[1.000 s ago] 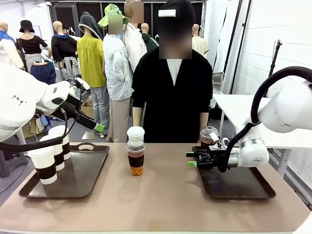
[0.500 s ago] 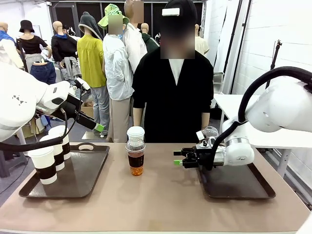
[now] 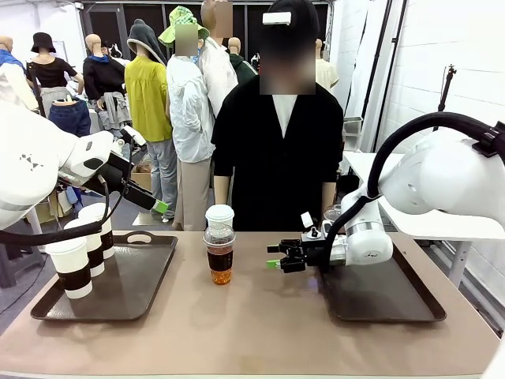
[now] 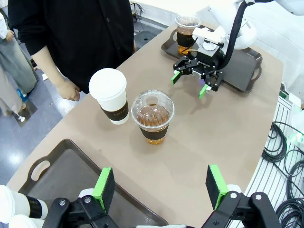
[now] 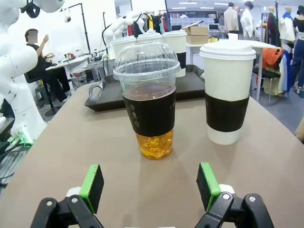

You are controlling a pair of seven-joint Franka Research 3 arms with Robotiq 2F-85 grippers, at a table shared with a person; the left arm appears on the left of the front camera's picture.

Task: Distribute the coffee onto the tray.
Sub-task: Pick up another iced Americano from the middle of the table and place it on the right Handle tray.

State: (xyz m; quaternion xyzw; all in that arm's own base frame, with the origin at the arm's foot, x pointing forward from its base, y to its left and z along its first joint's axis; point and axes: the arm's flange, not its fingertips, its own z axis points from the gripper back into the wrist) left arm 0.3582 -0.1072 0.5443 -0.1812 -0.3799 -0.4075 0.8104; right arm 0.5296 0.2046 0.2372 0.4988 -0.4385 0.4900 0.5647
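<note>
While the right jaws stand spread and empty low over the table (image 3: 252, 332), their green pads (image 5: 91, 186) frame a clear dome-lidded cup (image 5: 147, 109) of brown liquid straight ahead, with bare table between. Just beside that cup, slightly farther off and to the right in the wrist view, stands a white paper cup (image 5: 228, 90) with a dark sleeve. Behind these jaws lies the right tray (image 3: 394, 304), carrying a second clear cup (image 4: 186, 33) at its end nearest the person (image 3: 276, 158). The left jaws, likewise spread with nothing between them, hang above the edge of the left tray (image 3: 134, 284); the two middle cups sit ahead of and below them. Three paper cups (image 3: 88, 245) stand on that tray's outer side.
</note>
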